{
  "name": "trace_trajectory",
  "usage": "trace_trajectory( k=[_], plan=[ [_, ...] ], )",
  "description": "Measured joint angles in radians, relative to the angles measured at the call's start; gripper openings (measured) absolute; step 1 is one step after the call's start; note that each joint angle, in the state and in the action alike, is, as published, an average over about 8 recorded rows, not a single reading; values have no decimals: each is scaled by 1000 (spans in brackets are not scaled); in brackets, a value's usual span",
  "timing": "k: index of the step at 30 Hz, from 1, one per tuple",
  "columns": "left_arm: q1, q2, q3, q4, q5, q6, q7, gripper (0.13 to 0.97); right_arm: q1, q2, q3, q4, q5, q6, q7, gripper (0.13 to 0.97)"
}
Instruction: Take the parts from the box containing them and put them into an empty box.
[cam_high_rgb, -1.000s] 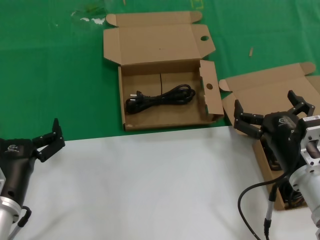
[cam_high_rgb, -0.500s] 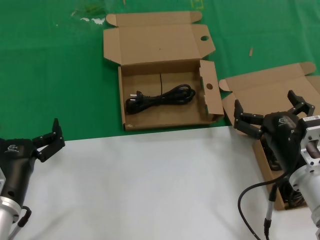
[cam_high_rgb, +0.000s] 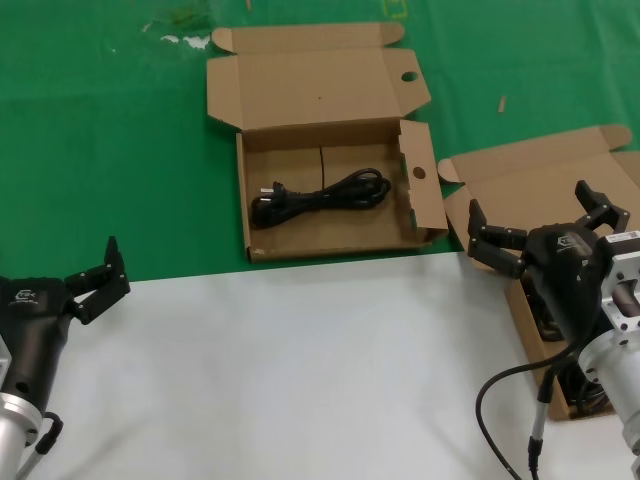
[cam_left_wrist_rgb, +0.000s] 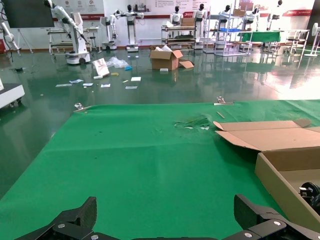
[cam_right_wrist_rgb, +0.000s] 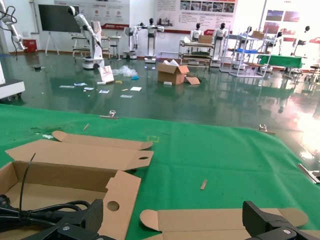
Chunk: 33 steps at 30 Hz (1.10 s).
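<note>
Head view, left to right. Low at the left edge, over the white sheet (cam_high_rgb: 300, 370), left gripper (cam_high_rgb: 93, 276): fingers spread wide, holding nothing, well apart from either box. Beyond the sheet, green cloth (cam_high_rgb: 100, 150) with a few pale scraps (cam_high_rgb: 172, 34) near its far edge. In the middle of the cloth, the box with round-holed flaps (cam_high_rgb: 405, 195), lid thrown back flat, holes in lid tab and in the upright side flap; inside on its floor one power cord (cam_high_rgb: 320, 194), a long looped black bundle, plug end toward the left wall. A small tan sliver (cam_high_rgb: 502, 102) on the cloth between the two boxes. At the right, the plain-flapped box (cam_high_rgb: 530, 180), lid open; most of its tray hidden behind the right gripper (cam_high_rgb: 540, 225) and its arm, so contents only a dark glimpse, not tellable. Right gripper poised above that box's opened lid, fingers wide apart, gripping nothing. A thin black cable (cam_high_rgb: 510, 400) looping from the right arm over the sheet.

Left wrist view: spread fingertips (cam_left_wrist_rgb: 75, 217) above green cloth, holed box's corner beside.

Right wrist view: the same cord in the holed box, open fingertips (cam_right_wrist_rgb: 265, 216) over the plain box's flap.
</note>
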Motion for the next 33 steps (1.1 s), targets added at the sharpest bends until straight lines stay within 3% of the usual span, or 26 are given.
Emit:
trace_trajectory(
  k=[33],
  plan=[
    [0, 0, 0, 0, 0, 0, 0, 966, 0, 0, 0, 0, 0, 0, 0, 966]
  ],
)
